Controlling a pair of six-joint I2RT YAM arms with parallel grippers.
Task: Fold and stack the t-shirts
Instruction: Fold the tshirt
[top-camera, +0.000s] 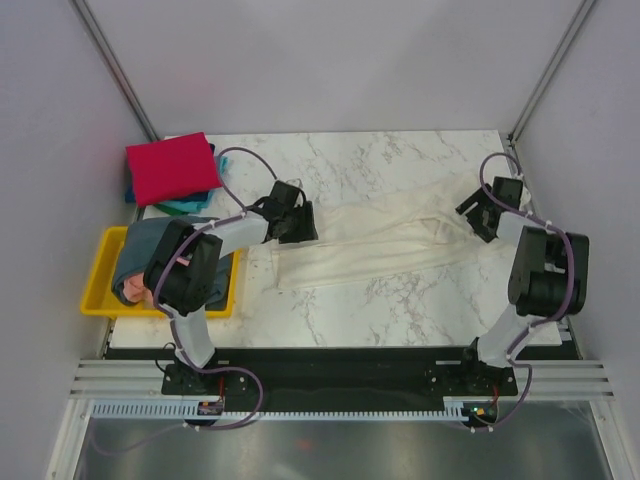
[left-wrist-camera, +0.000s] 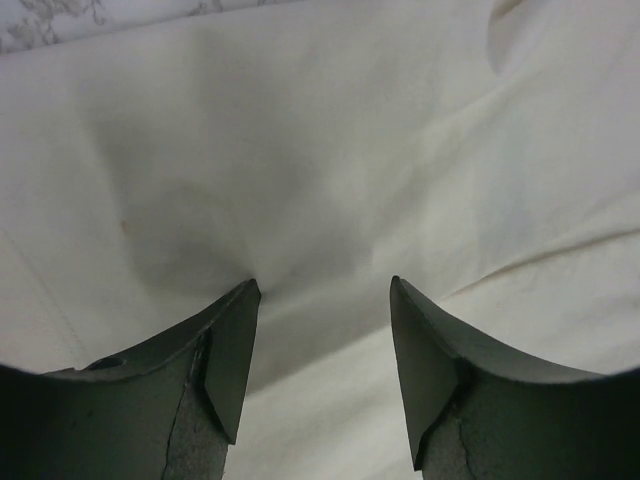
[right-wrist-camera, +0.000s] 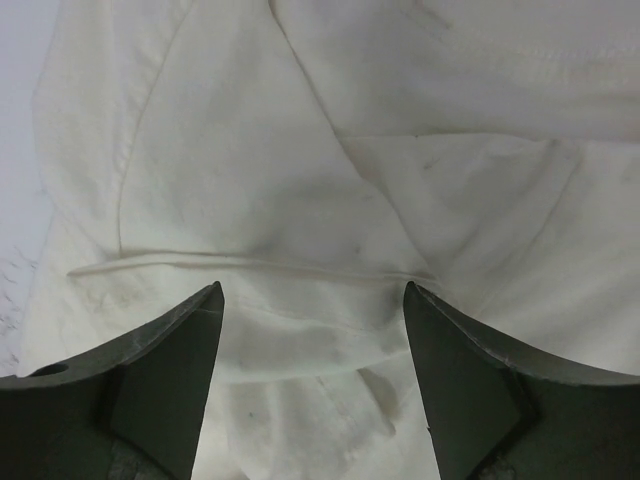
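A cream-white t-shirt (top-camera: 380, 250) lies stretched across the marble table as a long band folded lengthwise. My left gripper (top-camera: 303, 225) is down at its left end and my right gripper (top-camera: 478, 215) at its right end. In the left wrist view the left gripper (left-wrist-camera: 322, 290) stands open, its fingertips (left-wrist-camera: 245, 300) against the cream cloth (left-wrist-camera: 330, 150), which puckers at the left tip. The right gripper (right-wrist-camera: 312, 290) is open too, straddling a hem seam of the shirt (right-wrist-camera: 300, 150). Nothing is pinched in either one. A folded red t-shirt (top-camera: 170, 168) rests on a teal one (top-camera: 185, 207) at the back left.
A yellow tray (top-camera: 95, 292) at the left edge holds a slate grey-blue shirt (top-camera: 140, 245) and a salmon pink one (top-camera: 133, 290), partly hidden by my left arm. Walls and frame posts close in on both sides. Bare marble (top-camera: 400, 310) shows in front of the cream shirt.
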